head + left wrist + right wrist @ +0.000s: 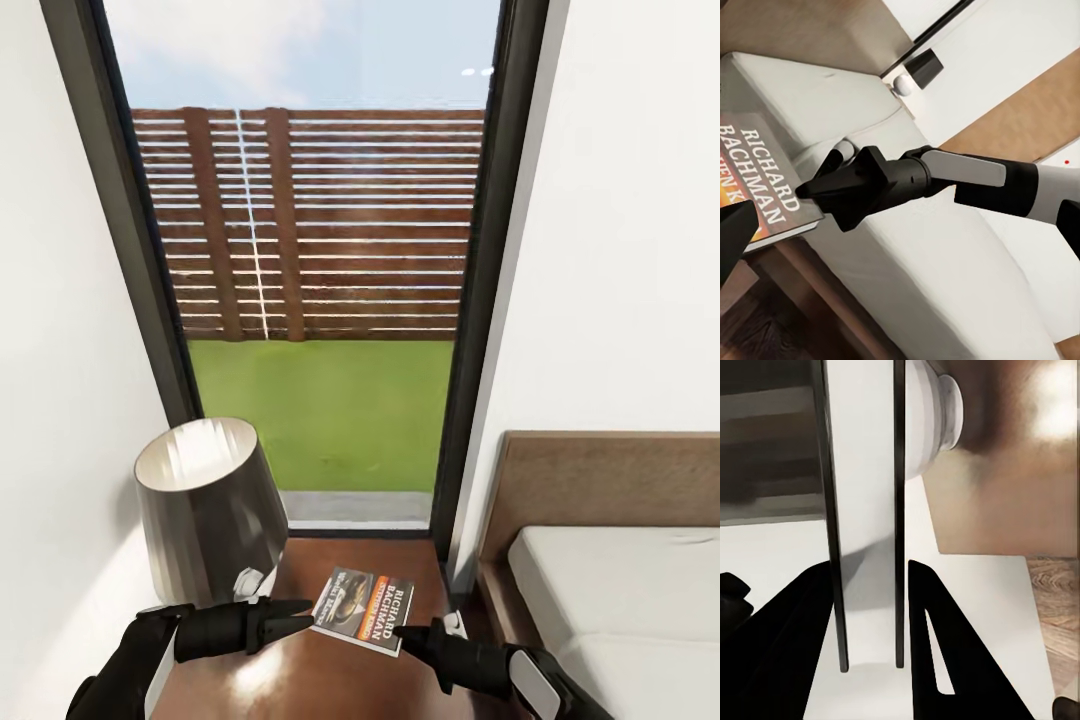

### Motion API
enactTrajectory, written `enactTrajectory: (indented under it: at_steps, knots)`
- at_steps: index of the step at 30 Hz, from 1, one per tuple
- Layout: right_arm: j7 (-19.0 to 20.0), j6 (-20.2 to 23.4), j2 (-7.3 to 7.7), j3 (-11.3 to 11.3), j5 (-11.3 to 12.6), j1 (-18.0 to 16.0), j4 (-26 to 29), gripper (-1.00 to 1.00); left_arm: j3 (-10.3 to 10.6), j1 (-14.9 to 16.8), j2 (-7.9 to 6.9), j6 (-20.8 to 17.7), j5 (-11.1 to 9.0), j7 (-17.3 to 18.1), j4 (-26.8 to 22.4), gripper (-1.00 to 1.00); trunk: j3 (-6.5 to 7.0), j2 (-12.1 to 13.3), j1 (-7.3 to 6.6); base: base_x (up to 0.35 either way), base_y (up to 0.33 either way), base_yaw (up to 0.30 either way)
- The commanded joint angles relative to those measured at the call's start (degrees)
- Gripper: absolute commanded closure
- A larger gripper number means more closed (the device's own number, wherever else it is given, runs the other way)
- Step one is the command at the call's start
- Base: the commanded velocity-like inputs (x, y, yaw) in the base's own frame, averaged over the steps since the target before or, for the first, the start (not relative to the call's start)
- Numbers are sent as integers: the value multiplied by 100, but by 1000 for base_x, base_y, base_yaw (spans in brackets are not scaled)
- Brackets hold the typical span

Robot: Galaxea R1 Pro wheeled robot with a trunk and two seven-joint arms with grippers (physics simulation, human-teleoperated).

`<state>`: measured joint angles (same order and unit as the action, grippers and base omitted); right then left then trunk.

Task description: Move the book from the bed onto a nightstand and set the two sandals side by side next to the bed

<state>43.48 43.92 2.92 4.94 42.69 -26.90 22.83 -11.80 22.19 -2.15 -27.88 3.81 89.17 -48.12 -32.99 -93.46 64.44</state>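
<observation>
With my right tool pinching the book, I'd lower it flat onto the nightstand, clear of the lamp, left tool unclear.

Both arms reach forward low, their black wrists angled inward toward each other. The right gripper points left, its fingers closed on the edge of the book. The left gripper points right, its tips spread wide apart at the book's opposite edge.
</observation>
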Motion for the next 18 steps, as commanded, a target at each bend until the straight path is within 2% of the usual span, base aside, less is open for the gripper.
enactTrajectory:
  at_steps: [1,7,12,18]
  knots:
    - [1,20,7,35,49,-4,2,100,-15,4,4,-60,42,39,-4,-100,-24,-45,22,0,0,0]
    - [-27,20,7,33,35,-8,5,100,-15,4,4,-60,41,39,1,-100,-132,-285,154,0,0,0]
    - [-524,20,7,30,59,-7,10,100,-15,4,4,-59,40,39,4,-100,-222,-486,264,0,0,0]
    - [-658,20,14,19,64,-8,11,100,-15,4,4,-59,40,39,5,-100,-330,-726,396,0,0,0]
